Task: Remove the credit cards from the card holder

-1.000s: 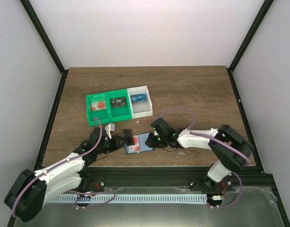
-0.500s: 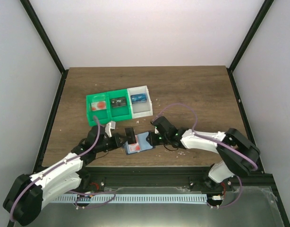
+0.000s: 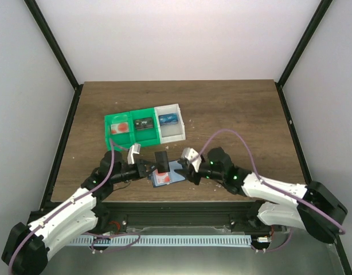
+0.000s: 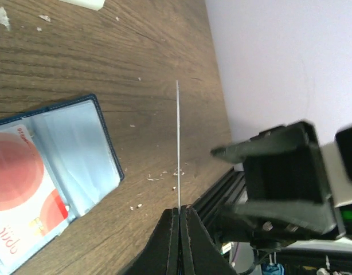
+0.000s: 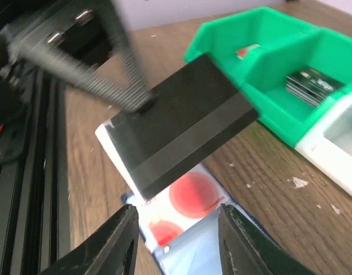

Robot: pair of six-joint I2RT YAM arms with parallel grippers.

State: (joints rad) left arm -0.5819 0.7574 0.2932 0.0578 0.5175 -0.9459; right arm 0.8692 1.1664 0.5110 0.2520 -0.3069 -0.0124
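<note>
The blue card holder [image 3: 175,172] lies open near the table's front edge, with a red-and-white card [image 3: 160,179] in its left pocket. My left gripper [image 3: 153,167] is shut on a dark card [image 3: 161,158] and holds it above the holder. In the left wrist view the card [image 4: 178,143] shows edge-on between the shut fingers [image 4: 179,211], with the holder [image 4: 78,143] at left. My right gripper [image 3: 185,167] is open and empty just right of the holder. In the right wrist view its fingers [image 5: 121,243] straddle the holder [image 5: 204,240], with the dark card [image 5: 182,123] above.
A green-and-white three-compartment tray [image 3: 164,134] stands behind the holder and holds a red-spot card [image 3: 121,127], a dark card [image 3: 143,124] and a blue card [image 3: 168,119]. The black table frame [image 3: 182,209] runs just in front. Small crumbs lie on the wood.
My left gripper has moved right and lifted the dark card above the holder. My right arm has swung round and now reaches the holder from lower right.
</note>
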